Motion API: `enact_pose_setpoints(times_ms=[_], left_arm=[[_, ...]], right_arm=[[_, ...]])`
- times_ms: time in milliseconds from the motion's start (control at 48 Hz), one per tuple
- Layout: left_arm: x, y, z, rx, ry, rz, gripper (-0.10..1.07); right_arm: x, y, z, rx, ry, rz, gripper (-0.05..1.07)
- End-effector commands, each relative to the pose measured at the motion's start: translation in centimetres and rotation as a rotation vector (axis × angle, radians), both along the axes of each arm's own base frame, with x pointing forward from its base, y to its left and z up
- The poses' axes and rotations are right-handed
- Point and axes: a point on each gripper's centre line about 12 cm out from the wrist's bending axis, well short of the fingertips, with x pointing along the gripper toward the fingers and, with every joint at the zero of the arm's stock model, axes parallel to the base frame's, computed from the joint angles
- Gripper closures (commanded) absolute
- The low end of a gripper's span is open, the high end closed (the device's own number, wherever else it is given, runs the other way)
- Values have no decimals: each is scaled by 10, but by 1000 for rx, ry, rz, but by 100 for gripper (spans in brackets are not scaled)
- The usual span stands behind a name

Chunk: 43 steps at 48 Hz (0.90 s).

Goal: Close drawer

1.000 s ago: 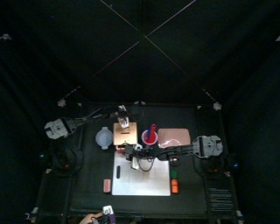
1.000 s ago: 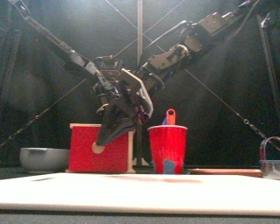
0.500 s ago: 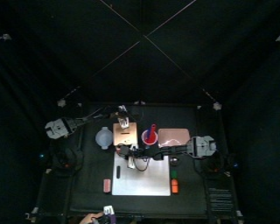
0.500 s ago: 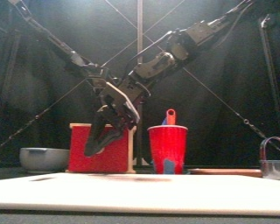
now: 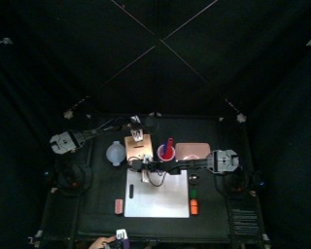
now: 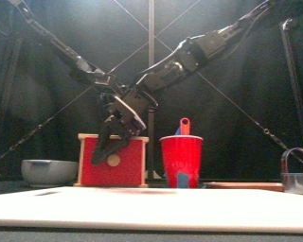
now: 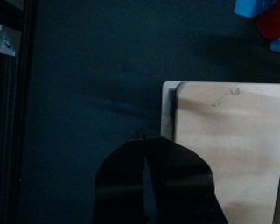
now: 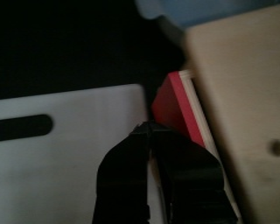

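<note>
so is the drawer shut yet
nearly; cannot tell if fully: the drawer shows only a narrow red strip beside the cabinet top

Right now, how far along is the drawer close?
Done: the right pincer, shut, sits at the red front of the pale sliding drawer in the small tan-orange boxy cabinet.
In hand: the push; a thin pale strip beside the red front suggests it isn't flush.
Left: seat it, back off.
The left pincer hovers at the cabinet's top edge.

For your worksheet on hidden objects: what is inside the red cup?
A red-handled tool sticks up out of the red cup. Its lower end is covered by the cup's wall, so whether anything else lies inside cannot be seen.
</note>
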Motion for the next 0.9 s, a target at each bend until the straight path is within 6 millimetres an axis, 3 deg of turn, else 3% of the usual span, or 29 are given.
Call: enact_pose_setpoints(times_ms=[0, 208, 875], left_arm=[[7, -3, 6, 9, -16, -15, 61], [10, -1, 7, 14, -21, -22, 61], [24, 0, 15, 42, -61, -31, 61]], right_arm=[[3, -16, 19, -16, -47, -24, 98], [5, -17, 14, -16, -39, -25, 98], [18, -9, 26, -12, -79, -12, 98]])
